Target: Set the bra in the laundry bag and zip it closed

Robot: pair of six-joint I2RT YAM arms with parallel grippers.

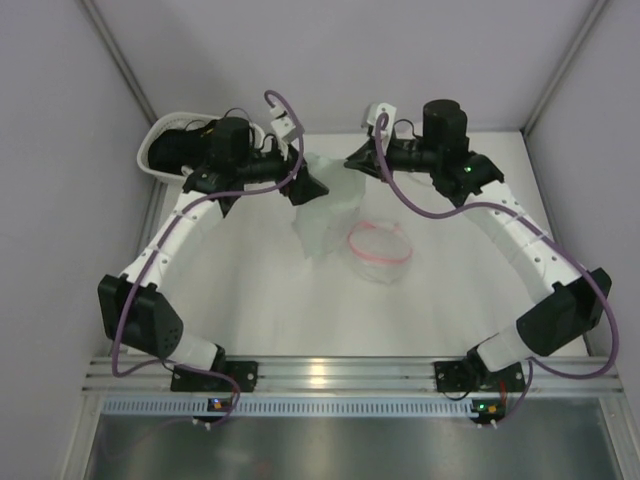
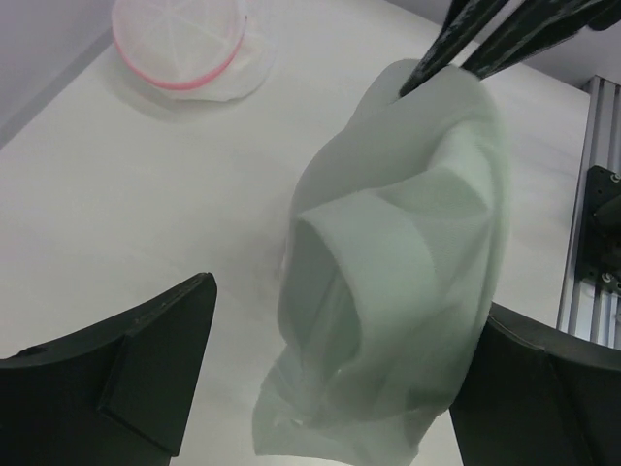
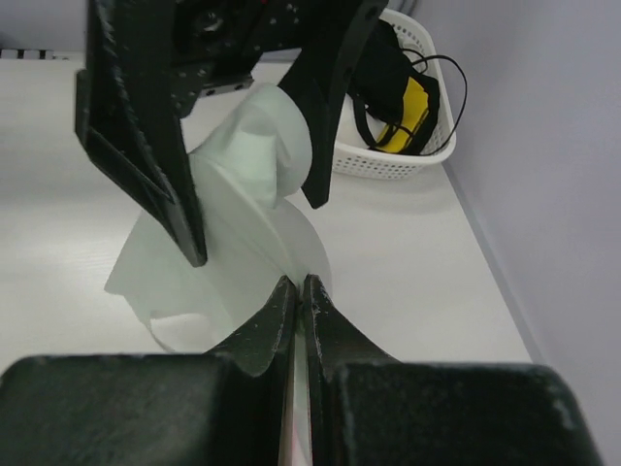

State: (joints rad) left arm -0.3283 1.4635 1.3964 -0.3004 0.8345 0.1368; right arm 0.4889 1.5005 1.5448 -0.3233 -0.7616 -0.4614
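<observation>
The bra (image 1: 325,218) is a pale white fabric piece hanging above the table between my two grippers. My right gripper (image 3: 299,283) is shut on its edge and holds it up; its fingers (image 2: 456,44) pinch the top of the bra (image 2: 408,243) in the left wrist view. My left gripper (image 2: 349,301) is open, with one finger on each side of the hanging fabric, and it also shows in the top view (image 1: 312,192). The laundry bag (image 1: 380,245), round white mesh with a pink zipper ring, lies open on the table just right of the bra and shows in the left wrist view (image 2: 179,44).
A white plastic basket (image 1: 160,150) stands at the back left corner, holding a black tangle with yellow bits (image 3: 403,97). Grey walls close in the table on the left, right and back. The metal rail (image 1: 320,375) runs along the near edge.
</observation>
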